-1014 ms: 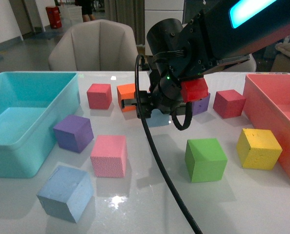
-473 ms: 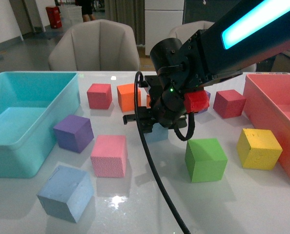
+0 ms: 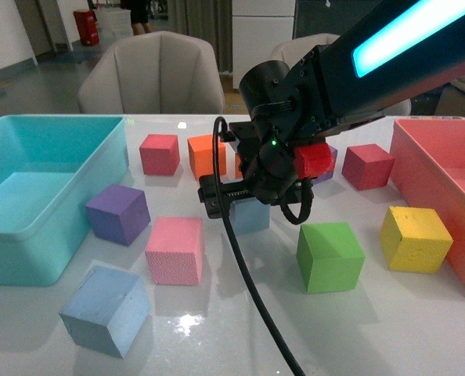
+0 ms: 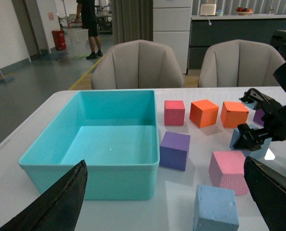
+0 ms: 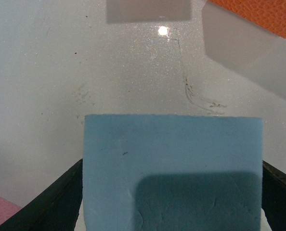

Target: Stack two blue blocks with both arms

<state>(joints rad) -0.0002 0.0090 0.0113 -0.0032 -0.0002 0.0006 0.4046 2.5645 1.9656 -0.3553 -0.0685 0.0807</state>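
One pale blue block [image 3: 106, 309] lies free at the front left of the white table; it also shows in the left wrist view [image 4: 215, 210]. My right gripper [image 3: 244, 205] is open around the second blue block [image 3: 250, 215], which fills the right wrist view [image 5: 173, 168] between the black fingers [image 5: 61, 197]. It sits on the table's middle, between the pink cube and the green cube. My left gripper [image 4: 167, 202] is open and empty, its fingertips [image 4: 61, 202] wide apart, near the turquoise bin's front and the free blue block. The left arm is out of the front view.
A turquoise bin [image 3: 29, 235] stands at the left, a pink bin [image 3: 420, 149] at the right. Around lie a purple cube [image 3: 119, 213], pink cube [image 3: 174, 249], green cube [image 3: 329, 256], yellow cube [image 3: 414, 239], red cubes [image 3: 159, 153], and an orange cube [image 3: 202, 155].
My right gripper has moved slightly down with the blue block and opened around it. The free blocks have not moved.
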